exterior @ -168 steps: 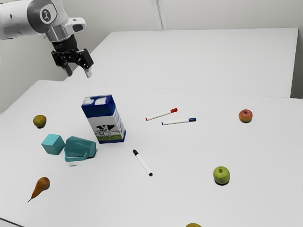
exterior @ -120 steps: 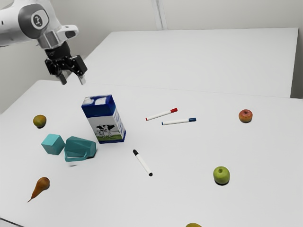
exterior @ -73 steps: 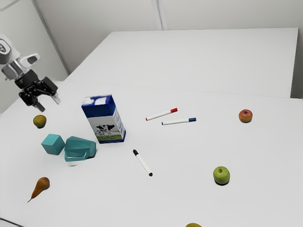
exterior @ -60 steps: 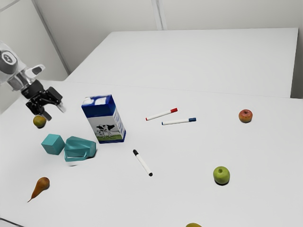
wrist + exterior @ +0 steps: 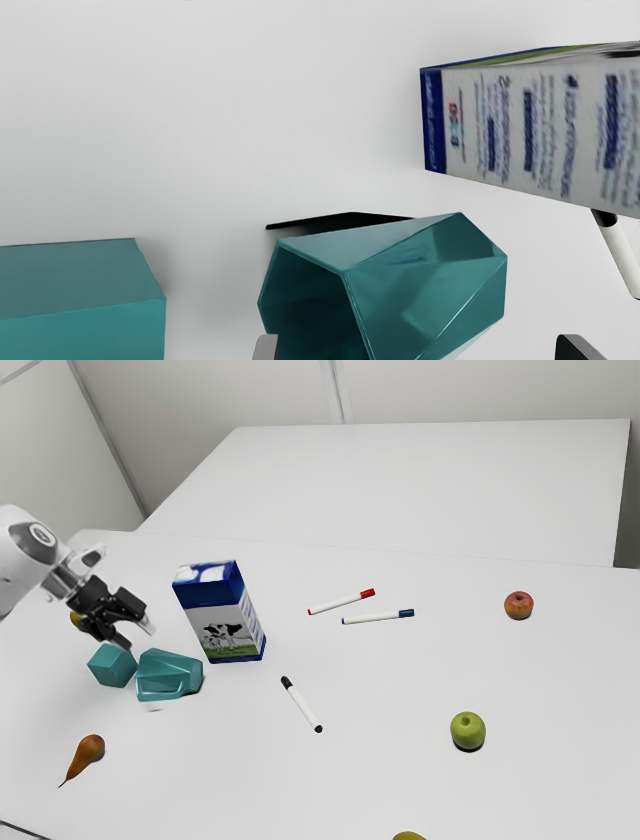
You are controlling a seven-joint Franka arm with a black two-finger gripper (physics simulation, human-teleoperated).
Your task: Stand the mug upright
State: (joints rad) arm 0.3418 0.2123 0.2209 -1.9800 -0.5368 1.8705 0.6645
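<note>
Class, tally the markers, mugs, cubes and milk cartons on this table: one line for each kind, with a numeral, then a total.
Markers: 3
Mug: 1
Cube: 1
Milk carton: 1
Total: 6

The white, round-badged arm point(image 5: 18, 565) has a black end effector point(image 5: 138, 635).

Bright, even light whitens the table point(image 5: 550, 660); toward four o'clock in the exterior view, dark shadow hugs the base of the green apple point(image 5: 467, 729). In the wrist view, glints line the mug point(image 5: 405, 295), its inside dim, soft shade beside the cube point(image 5: 80, 280)
</note>
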